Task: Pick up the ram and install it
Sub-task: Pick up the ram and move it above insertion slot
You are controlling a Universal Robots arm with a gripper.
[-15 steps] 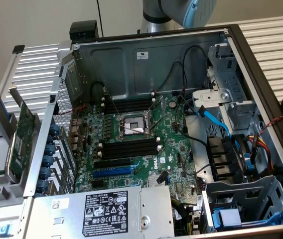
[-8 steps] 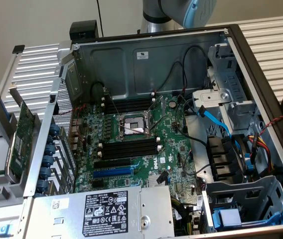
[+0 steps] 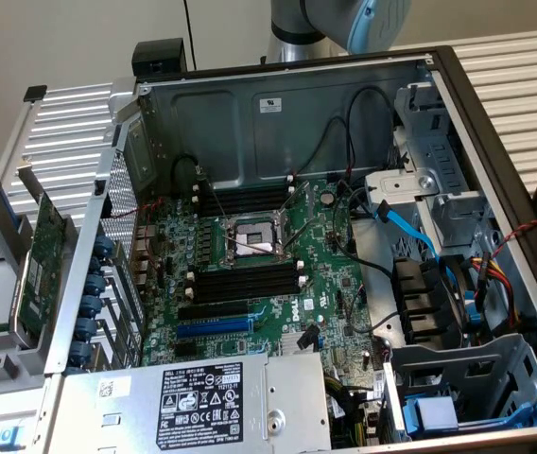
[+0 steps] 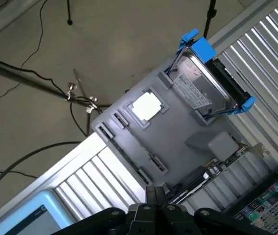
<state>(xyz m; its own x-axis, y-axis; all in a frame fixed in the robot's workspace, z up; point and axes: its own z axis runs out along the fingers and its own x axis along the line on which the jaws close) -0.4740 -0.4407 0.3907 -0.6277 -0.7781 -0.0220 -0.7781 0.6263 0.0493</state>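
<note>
The open computer case (image 3: 297, 104) filled the middle of the exterior view, lying on a ribbed metal counter (image 3: 524, 85). Inside it lay the green motherboard (image 3: 330, 274), with the processor socket (image 3: 254, 241) at its centre and black memory slots (image 3: 245, 281) with white end clips above and below the socket. A grey power supply (image 3: 136, 407) with a black label sat along the lower edge of the frame, a blue cable (image 3: 410, 232) ran across the right of the frame, and a metal drive cage (image 3: 476, 364) stood at the lower right. At the exterior view's left, outside the case, a grey tray (image 4: 178, 125) held a large expansion card (image 3: 37, 265) standing on edge. In the wrist view the tray also held a pale square processor chip (image 4: 146, 106) in a recess and a hard drive (image 4: 202, 85) in a blue caddy. The ram (image 4: 224, 160) appeared to be the thin green strip seen edge-on in that tray, just beyond the tool (image 4: 158, 195), whose fingers were pressed together and held nothing. The arm (image 3: 344, 24) showed at the upper edge of the exterior view, behind the case, and its wrist camera looked down onto the tray and the floor (image 4: 56, 58) beyond.
</note>
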